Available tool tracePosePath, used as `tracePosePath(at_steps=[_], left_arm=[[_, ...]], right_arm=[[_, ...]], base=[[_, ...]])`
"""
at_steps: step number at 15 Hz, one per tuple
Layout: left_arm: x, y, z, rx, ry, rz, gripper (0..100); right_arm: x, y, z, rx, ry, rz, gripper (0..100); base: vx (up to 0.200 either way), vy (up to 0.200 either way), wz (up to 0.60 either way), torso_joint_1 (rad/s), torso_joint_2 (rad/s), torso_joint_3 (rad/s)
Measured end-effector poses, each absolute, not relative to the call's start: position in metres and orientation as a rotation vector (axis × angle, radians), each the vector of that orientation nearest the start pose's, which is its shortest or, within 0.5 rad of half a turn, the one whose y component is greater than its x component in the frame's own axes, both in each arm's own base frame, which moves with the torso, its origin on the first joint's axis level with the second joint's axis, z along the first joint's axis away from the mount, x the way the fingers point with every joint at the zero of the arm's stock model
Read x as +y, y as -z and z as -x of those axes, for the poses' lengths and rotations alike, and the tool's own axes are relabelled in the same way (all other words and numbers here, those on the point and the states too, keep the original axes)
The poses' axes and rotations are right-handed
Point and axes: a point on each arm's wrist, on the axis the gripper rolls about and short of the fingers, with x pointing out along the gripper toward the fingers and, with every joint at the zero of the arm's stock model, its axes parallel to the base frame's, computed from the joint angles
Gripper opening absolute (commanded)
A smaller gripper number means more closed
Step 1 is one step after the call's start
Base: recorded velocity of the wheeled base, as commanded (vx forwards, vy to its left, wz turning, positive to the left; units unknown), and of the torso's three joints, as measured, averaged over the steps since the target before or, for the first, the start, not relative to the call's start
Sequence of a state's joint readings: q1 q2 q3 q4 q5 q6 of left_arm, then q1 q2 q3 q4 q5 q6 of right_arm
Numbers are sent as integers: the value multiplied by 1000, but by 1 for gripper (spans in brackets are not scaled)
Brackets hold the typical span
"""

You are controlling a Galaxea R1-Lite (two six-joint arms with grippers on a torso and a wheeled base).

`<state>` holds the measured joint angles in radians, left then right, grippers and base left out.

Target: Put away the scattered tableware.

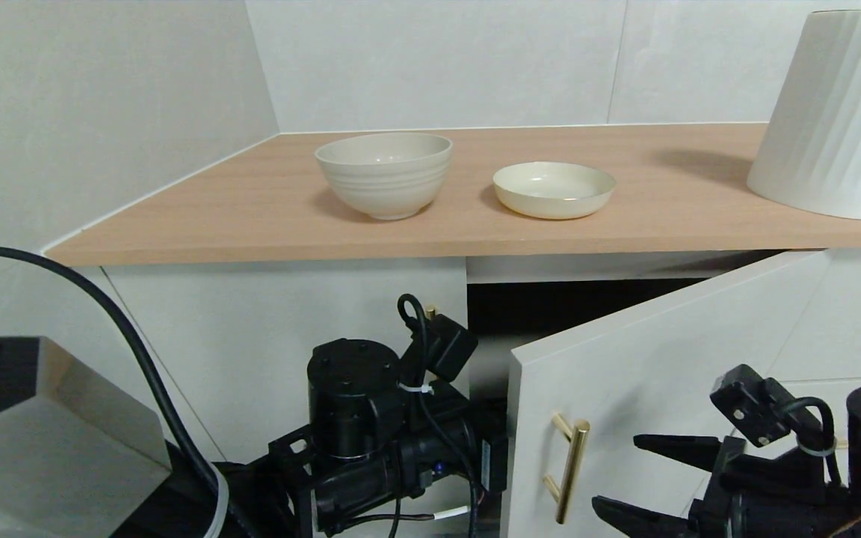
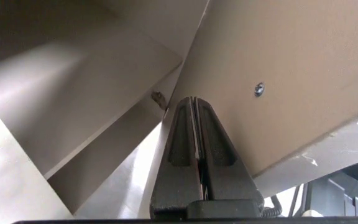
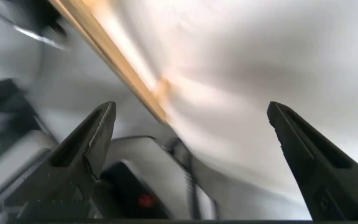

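Right jaws spread wide in the head view, low beside the gold handle (image 1: 569, 467) of the open cabinet door (image 1: 647, 351); bowl (image 1: 384, 173) and shallow dish (image 1: 554, 189) sit apart on the counter (image 1: 251, 217) above. Left wrist view: left jaws pressed together, empty, by the cabinet door. Right wrist view: right jaws gaping, gold handle blurred beyond.

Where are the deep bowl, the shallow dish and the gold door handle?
deep bowl (image 1: 386, 187), head view, on its ribbed outer wall.
shallow dish (image 1: 554, 183), head view, on its inner floor.
gold door handle (image 1: 572, 465), head view, on its upright bar.
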<state>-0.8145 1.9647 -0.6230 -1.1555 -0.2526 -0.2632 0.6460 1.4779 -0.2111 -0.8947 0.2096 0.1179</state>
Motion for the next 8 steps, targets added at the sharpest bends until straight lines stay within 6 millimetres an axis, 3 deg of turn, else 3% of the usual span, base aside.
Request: tracePosePath(at_steps=[4, 8], left_arm=[[-243, -106, -217, 327, 1038, 180, 0], [-244, -106, -215, 330, 1044, 178, 0]], right_arm=[[99, -110, -123, 451, -801, -29, 100], [92, -109, -113, 453, -797, -50, 100]], base=[[0, 0, 0, 0, 0, 0], [0, 0, 0, 0, 0, 0]])
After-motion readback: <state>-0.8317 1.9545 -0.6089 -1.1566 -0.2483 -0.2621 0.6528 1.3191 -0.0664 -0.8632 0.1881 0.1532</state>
